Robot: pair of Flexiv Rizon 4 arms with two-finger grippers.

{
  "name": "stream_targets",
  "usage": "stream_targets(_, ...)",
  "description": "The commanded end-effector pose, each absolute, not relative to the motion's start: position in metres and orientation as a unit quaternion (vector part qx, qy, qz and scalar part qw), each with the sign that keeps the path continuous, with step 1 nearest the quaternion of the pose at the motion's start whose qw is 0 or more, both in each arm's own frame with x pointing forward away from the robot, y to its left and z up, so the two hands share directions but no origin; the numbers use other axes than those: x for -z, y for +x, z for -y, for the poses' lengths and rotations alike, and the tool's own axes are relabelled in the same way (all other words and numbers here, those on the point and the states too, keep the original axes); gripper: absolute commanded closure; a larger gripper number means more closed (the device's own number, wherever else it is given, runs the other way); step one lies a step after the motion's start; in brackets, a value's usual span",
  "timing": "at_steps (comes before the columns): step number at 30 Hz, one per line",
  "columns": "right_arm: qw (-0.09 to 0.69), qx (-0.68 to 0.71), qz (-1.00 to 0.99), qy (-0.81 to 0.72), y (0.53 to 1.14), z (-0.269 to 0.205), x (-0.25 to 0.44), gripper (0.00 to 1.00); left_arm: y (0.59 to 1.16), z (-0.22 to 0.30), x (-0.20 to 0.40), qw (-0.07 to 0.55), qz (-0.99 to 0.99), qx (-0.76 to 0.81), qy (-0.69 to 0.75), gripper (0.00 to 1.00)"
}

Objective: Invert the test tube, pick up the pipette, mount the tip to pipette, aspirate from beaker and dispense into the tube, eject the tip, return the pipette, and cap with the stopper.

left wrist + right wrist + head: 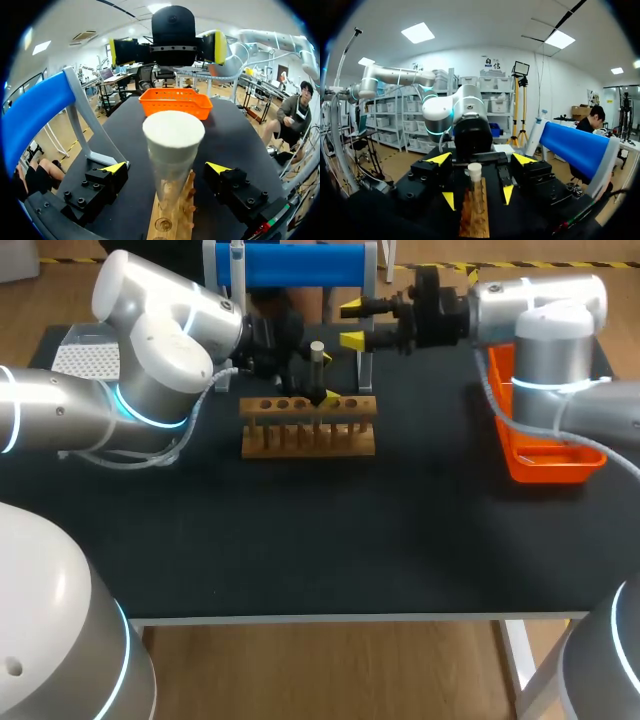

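Two grippers faced each other, upper middle of frame. Left gripper (166, 169) open, fingers spread either side of test tube (171, 172), not touching it. Test tube upright in wooden rack (308, 432), white stopper (173, 134) on top. Right gripper (352, 324) open too, holding nothing, just above rack in frame. Orange basket (545, 462) at right side of table.

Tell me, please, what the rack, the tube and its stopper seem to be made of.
The rack looks like bare wood: matte tan. The tube is clear, glass or plastic; the rack shows through. Its stopper is matte off-white, perhaps rubber or foam.
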State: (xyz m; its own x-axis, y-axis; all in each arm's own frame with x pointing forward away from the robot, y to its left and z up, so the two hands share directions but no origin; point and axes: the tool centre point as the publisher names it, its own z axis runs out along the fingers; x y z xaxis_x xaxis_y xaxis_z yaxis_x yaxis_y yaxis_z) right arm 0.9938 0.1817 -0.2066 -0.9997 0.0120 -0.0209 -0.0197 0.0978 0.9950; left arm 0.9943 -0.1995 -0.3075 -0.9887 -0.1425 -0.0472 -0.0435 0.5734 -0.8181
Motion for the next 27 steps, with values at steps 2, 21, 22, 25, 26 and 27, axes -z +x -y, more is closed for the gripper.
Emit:
stream_targets(2, 0.044, -0.650, -0.758, 0.007, 0.981, -0.148, 0.209, 0.00, 0.994, 0.201, 0.307, 0.052, -0.887, 0.456, -0.054, 0.00)
stream_targets(21, 0.078, -0.594, -0.799, 0.054, 0.969, -0.081, 0.272, 0.00, 0.992, 0.205, 0.312, 0.046, -0.891, 0.448, -0.063, 0.00)
stream_targets(22, 0.078, -0.594, -0.799, 0.054, 0.969, -0.081, 0.272, 0.00, 0.992, 0.205, 0.312, 0.046, -0.891, 0.447, -0.064, 0.00)
stream_targets(25, 0.078, -0.594, -0.799, 0.054, 0.969, -0.081, 0.272, 0.00, 0.991, 0.204, 0.313, 0.046, -0.891, 0.447, -0.067, 0.00)
stream_targets(26, 0.078, -0.594, -0.799, 0.054, 0.969, -0.081, 0.272, 0.00, 0.991, 0.203, 0.313, 0.046, -0.891, 0.446, -0.068, 0.00)
stream_targets(27, 0.078, -0.594, -0.799, 0.054, 0.969, -0.081, 0.272, 0.00, 0.991, 0.203, 0.314, 0.046, -0.891, 0.446, -0.069, 0.00)
